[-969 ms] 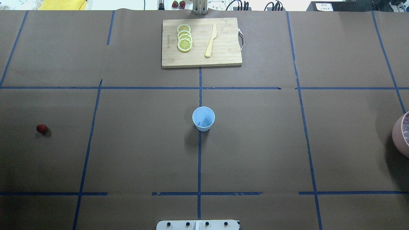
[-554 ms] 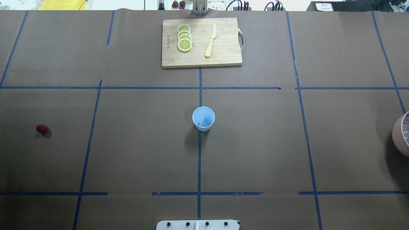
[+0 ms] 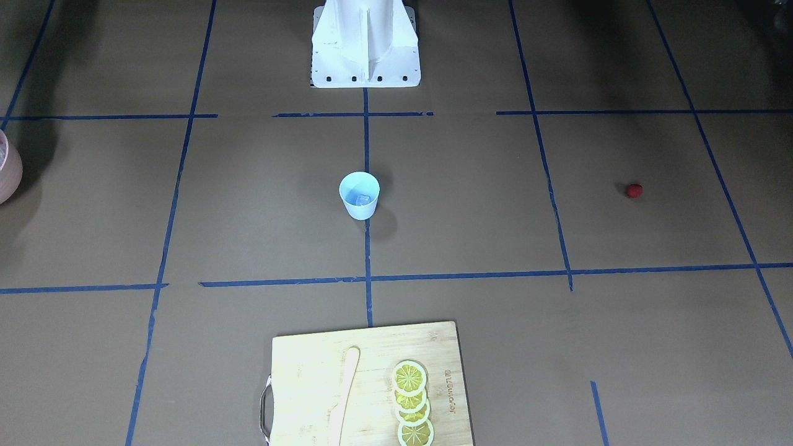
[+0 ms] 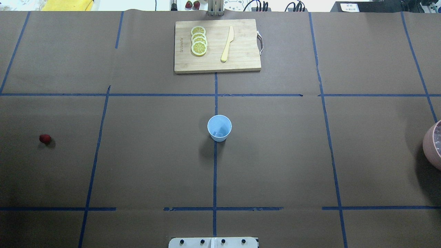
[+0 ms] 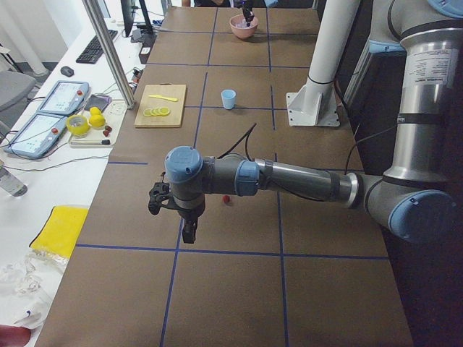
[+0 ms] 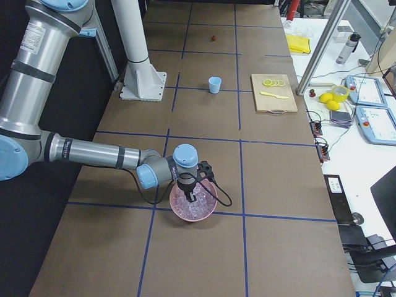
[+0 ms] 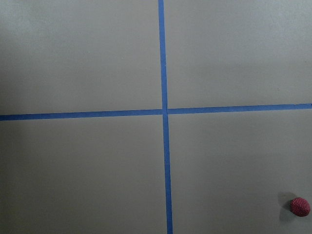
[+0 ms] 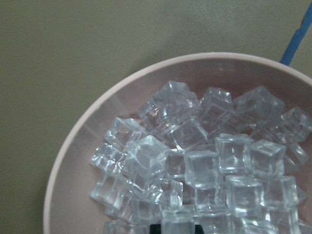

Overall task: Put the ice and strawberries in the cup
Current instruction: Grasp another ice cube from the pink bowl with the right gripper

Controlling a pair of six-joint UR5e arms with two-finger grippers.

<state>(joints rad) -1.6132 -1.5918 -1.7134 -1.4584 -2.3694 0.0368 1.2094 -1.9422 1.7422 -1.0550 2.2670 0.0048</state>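
Overhead exterior shows you nothing has moved: cup (image 4: 219,128) mid-table holding ice (image 3: 361,199), strawberry (image 4: 45,138) still waiting, robot's left. Your right gripper (image 6: 193,198) hangs over the pink bowl (image 8: 78,146); it's partly open; whether it's closing, you cannot tell.

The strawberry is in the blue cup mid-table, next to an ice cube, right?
No. The strawberry lies on the table, far to one side of the cup, as the overhead view shows. The cup does stand mid-table with an ice cube in it.
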